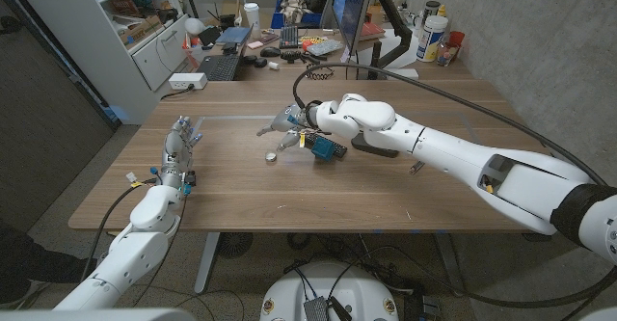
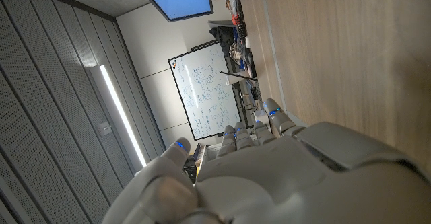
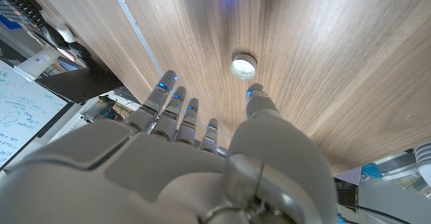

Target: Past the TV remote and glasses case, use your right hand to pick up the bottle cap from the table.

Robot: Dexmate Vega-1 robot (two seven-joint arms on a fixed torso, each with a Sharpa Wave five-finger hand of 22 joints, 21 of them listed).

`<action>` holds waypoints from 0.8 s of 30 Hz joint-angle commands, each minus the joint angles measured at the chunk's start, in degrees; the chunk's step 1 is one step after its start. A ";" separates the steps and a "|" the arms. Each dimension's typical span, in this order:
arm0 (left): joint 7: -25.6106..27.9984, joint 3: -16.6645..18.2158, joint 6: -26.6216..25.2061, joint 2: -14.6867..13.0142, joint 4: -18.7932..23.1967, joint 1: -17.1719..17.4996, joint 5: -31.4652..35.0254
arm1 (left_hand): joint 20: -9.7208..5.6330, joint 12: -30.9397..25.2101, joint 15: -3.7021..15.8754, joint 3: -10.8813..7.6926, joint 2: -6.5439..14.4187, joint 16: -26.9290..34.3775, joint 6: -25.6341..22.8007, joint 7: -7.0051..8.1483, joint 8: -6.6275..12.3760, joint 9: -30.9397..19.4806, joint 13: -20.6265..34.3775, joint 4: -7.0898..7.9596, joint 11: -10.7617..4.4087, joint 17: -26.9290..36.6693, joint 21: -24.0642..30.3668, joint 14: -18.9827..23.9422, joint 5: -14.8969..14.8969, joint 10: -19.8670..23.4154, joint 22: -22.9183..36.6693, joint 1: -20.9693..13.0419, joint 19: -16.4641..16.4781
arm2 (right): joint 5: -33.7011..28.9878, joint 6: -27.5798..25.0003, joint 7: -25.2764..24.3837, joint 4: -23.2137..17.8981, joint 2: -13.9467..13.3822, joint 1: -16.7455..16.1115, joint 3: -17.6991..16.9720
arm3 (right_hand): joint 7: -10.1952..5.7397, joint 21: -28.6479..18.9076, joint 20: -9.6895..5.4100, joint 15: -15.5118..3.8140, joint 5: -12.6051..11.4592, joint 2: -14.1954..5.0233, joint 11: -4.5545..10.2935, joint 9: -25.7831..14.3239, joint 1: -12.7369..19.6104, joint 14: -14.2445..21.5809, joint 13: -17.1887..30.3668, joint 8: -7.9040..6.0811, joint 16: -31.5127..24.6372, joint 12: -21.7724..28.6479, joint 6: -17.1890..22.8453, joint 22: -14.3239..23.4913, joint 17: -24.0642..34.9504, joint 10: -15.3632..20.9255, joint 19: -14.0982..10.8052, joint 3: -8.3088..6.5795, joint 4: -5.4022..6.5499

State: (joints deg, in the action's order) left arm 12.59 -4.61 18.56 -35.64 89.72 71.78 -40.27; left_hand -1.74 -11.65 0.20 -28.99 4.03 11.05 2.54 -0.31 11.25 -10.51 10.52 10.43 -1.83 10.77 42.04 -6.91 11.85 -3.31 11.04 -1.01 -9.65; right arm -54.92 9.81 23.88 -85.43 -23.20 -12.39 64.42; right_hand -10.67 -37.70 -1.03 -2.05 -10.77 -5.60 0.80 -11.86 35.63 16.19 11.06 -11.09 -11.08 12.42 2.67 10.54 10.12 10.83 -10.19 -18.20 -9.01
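A: Where is the right hand (image 1: pixel 289 126)?
B: Mid-frame in the head view, above the desk (image 1: pixel 241 191), fingers (image 3: pixel 168 99) spread apart, holding nothing.
A: And the bottle cap (image 3: pixel 243 66)?
B: On the wood just beyond the fingertips, apart from them.
A: The left hand (image 1: pixel 179 147)?
B: Left of frame, fingers apart, empty.

Your head cam sits high, looking down over the wooden table (image 1: pixel 289 191) w/ both arms in frame. L wrist cam looks along the left hand (image 2: pixel 269 177), close up, toward the far room. R wrist cam hovers near the tabletop; it shares the bottle cap (image 3: pixel 243 66) w/ head view.
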 commanded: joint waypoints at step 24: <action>-1.10 -0.21 -0.27 -0.17 -2.43 -1.34 -0.92 | 0.45 0.07 -0.08 0.05 5.60 0.22 0.16 -0.04 -0.06 -0.34 0.21 0.13 0.38 0.19 0.35 -0.03 0.46 -0.30 0.20 0.05 -4.25 | -1.11 -0.39 -1.30 6.96 3.82 2.53 4.38 | -1.25 0.25 -0.01 0.61 0.21 0.18 -0.31 -0.12 1.97 0.70 0.24 -0.74 -0.06 0.40 0.83 0.12 0.16 0.78 -0.61 0.56 -0.16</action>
State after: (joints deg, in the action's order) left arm 11.93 -4.64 18.44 -35.81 88.08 70.91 -40.82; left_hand -1.74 -11.65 0.23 -28.99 4.02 11.05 2.55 -0.30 11.25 -10.51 10.51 10.43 -1.84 10.77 42.04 -6.94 12.09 -3.31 11.04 -1.01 -9.65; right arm -55.90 9.29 22.98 -81.33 -20.79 -10.98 66.95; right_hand -11.37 -37.48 -1.03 -1.74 -10.77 -5.30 0.49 -11.86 36.98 16.49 11.05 -11.53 -11.08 12.42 3.38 10.53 10.12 11.15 -10.19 -17.53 -8.98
